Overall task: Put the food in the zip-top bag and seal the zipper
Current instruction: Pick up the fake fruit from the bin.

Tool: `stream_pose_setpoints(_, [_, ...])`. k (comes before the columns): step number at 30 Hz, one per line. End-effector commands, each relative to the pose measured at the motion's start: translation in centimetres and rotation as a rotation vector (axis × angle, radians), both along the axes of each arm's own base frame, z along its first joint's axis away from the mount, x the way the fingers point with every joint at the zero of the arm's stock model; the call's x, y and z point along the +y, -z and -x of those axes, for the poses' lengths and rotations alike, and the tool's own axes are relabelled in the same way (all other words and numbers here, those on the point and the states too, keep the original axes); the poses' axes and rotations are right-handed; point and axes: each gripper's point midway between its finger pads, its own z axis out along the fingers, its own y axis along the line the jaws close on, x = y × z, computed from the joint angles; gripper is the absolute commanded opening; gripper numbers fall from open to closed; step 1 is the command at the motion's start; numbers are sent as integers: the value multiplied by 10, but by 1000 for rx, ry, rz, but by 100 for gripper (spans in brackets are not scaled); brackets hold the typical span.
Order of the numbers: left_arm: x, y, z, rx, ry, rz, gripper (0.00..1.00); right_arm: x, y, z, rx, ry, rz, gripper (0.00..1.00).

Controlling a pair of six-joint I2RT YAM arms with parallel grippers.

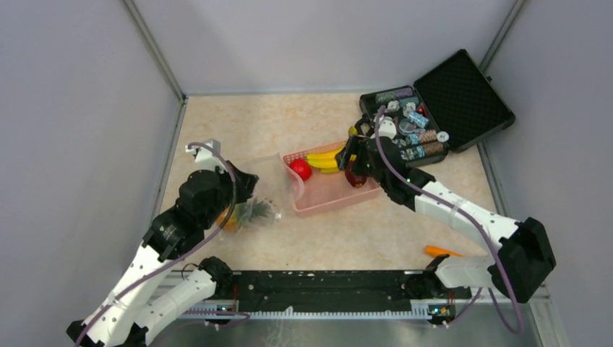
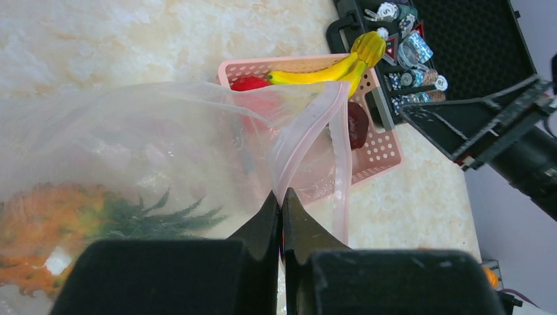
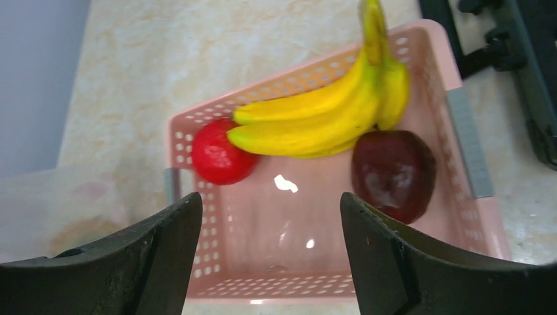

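Observation:
The clear zip-top bag [image 1: 266, 189] lies at the left with the pineapple [image 1: 247, 214] [image 2: 66, 223] inside it. My left gripper [image 2: 282, 197] is shut on the bag's pale-pink zipper [image 2: 305, 134] and holds the mouth open toward the pink basket [image 1: 336, 200]. The banana bunch [image 3: 315, 121], the red fruit [image 3: 220, 151] and the maroon fruit [image 3: 394, 172] lie in the basket. My right gripper [image 3: 270, 197] hangs open well above the basket's right part, nothing between its fingers, the maroon fruit just beyond its right fingertip.
An open black case [image 1: 463, 97] full of small trinkets stands at the back right, right behind the basket. An orange stick [image 1: 442, 251] lies near the right arm's base. Grey walls close in the table on the left, back and right.

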Motion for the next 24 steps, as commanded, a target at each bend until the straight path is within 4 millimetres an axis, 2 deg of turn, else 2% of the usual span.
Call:
stream_pose_setpoints(1, [-4,-39,0,-98,25,55,0,-24,13,-25,15,83,77,76])
stream_pose_setpoints(8, [-12,-37,0,-87,59,71,0,-38,15,-70,2,127,201,75])
stream_pose_setpoints(12, [-17,-34,-1,-76,74,73,0,-29,4,-92,-51,91,232,71])
stream_pose_setpoints(17, [-21,-28,0,-59,89,76,0,-42,19,-124,8,139,357,68])
stream_pose_setpoints(20, [-21,-26,0,-55,91,78,0,-39,15,-142,-7,84,343,61])
stream_pose_setpoints(24, [-21,-27,1,-56,94,82,0,-44,31,-151,78,103,392,59])
